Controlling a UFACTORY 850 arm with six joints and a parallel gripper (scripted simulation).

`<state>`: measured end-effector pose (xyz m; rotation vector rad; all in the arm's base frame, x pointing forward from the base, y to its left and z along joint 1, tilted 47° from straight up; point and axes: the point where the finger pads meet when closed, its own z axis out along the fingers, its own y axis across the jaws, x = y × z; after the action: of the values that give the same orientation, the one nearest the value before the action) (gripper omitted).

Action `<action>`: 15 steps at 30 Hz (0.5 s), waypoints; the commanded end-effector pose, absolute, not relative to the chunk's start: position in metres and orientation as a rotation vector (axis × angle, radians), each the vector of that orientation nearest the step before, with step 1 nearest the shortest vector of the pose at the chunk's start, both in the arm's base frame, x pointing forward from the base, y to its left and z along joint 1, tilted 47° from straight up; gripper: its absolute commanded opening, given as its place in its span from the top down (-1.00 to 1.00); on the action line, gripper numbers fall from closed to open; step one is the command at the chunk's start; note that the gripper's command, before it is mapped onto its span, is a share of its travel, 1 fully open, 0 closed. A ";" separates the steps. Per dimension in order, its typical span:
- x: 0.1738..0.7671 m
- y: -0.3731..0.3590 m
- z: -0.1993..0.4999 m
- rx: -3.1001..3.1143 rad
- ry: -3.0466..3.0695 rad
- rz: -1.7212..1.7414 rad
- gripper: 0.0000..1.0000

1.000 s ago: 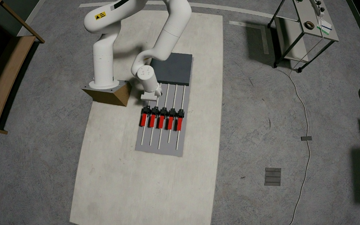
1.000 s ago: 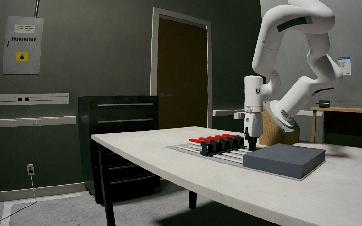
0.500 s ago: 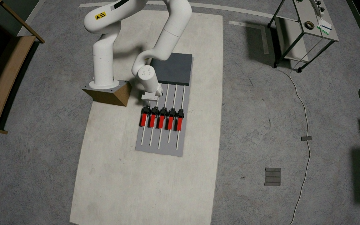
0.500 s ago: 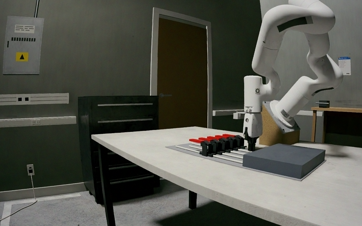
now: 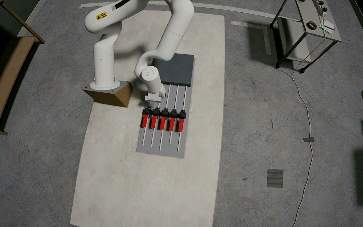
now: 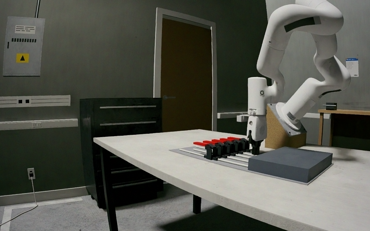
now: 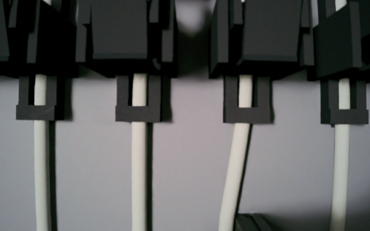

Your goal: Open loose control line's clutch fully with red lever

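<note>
Our dark two-finger gripper, fingers shut with nothing between them, presses sideways against a white control line, bowing it. It stands between the flat grey console box and five black clutches with red levers down. A cork wedge base crowds close behind.

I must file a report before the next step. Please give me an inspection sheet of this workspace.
Surface: white table carrying a grey base sheet.
Job's things: grey console; five white lines, each through a black clutch; all five red levers lie flat.
Clutter: nothing seen.
End effector: shut, holding nothing, low beside the lines; one line bows sideways.
Cables: white cord on the floor.
Surroundings: door, black cabinet.
</note>
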<state>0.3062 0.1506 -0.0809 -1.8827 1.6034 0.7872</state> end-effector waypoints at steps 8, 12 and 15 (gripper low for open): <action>0.318 0.152 -0.080 -1.882 1.603 0.786 1.00; 0.322 0.153 -0.080 -1.882 1.603 0.786 1.00; 0.324 0.153 -0.080 -1.882 1.603 0.786 1.00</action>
<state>0.3186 0.1525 -0.0807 -1.8835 1.6042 0.7885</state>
